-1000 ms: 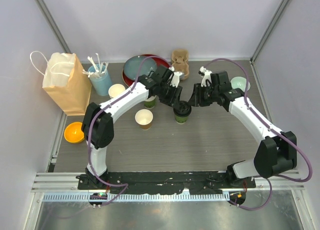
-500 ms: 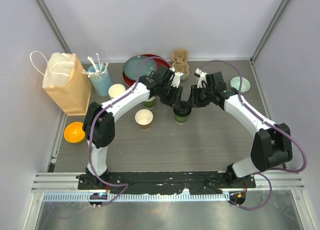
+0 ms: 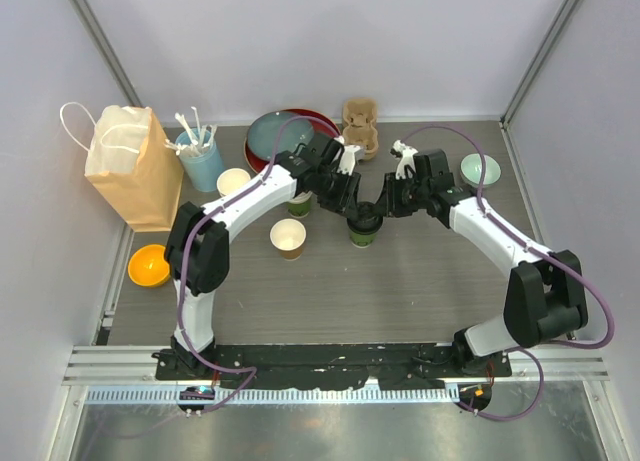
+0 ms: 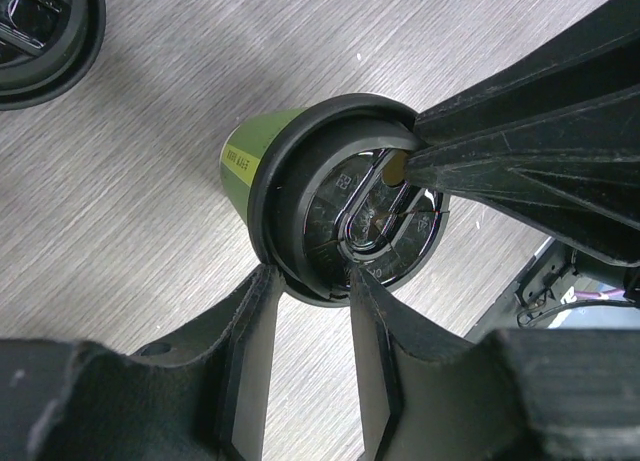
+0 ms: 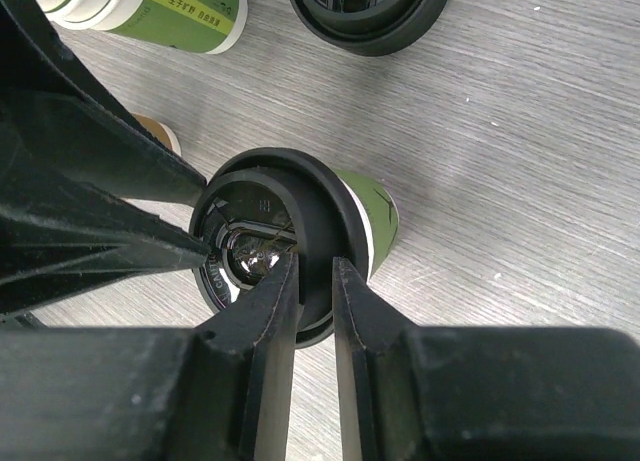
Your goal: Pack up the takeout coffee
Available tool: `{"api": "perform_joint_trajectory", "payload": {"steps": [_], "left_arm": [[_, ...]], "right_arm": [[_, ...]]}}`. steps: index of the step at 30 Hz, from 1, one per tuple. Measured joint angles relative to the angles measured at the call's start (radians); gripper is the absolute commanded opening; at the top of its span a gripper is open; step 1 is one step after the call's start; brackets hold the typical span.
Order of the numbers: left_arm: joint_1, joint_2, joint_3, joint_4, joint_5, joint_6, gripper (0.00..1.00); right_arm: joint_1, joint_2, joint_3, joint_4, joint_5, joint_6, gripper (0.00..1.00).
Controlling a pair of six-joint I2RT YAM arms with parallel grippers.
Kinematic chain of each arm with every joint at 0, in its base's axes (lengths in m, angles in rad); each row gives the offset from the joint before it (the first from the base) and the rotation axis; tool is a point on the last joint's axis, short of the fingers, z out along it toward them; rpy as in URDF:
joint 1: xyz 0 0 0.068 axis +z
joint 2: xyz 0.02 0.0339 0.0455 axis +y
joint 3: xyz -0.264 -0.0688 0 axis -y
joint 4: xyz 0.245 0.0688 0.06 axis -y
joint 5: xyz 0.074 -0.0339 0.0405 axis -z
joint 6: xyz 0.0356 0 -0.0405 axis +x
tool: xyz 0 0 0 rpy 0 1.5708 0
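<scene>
The green-sided cup (image 3: 364,235) stands mid-table with a black lid (image 4: 340,196) on its mouth. My left gripper (image 4: 310,276) straddles the lid's near rim, one finger outside and one on the lid's top. From the opposite side my right gripper (image 5: 312,271) pinches the lid (image 5: 290,231) at its rim, jaws narrow. Both grippers meet over the cup in the top view, left gripper (image 3: 350,209) and right gripper (image 3: 381,209). The brown-sided cup (image 3: 288,238) stands open, without a lid, to the left. A second black lid (image 5: 365,6) lies on the table behind.
A paper bag (image 3: 130,166) stands at the far left beside a light-blue cup of stirrers (image 3: 200,159). Stacked plates (image 3: 275,133) and a cardboard carrier (image 3: 358,121) sit at the back. A green cup stack (image 5: 170,6), an orange bowl (image 3: 148,265) and a pale bowl (image 3: 480,167) are nearby.
My right gripper has stayed at the lidded green cup and narrowed its jaws on the lid's rim. The left gripper has stayed at the lid, closing slightly.
</scene>
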Motion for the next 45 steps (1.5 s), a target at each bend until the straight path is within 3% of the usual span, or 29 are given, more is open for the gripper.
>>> {"api": "perform_joint_trajectory", "payload": {"steps": [20,34,45], "left_arm": [[0.01,-0.011,-0.055,0.048,0.034,-0.018,0.39],[0.015,-0.017,-0.074,0.061,0.04,-0.017,0.39],[0.015,-0.026,-0.089,0.076,0.041,-0.009,0.43]], "right_arm": [[-0.012,-0.062,-0.207,0.299,-0.011,0.077,0.19],[-0.013,-0.058,-0.309,0.492,0.002,0.144,0.05],[0.001,-0.057,-0.284,0.469,0.021,0.13,0.06]]}}
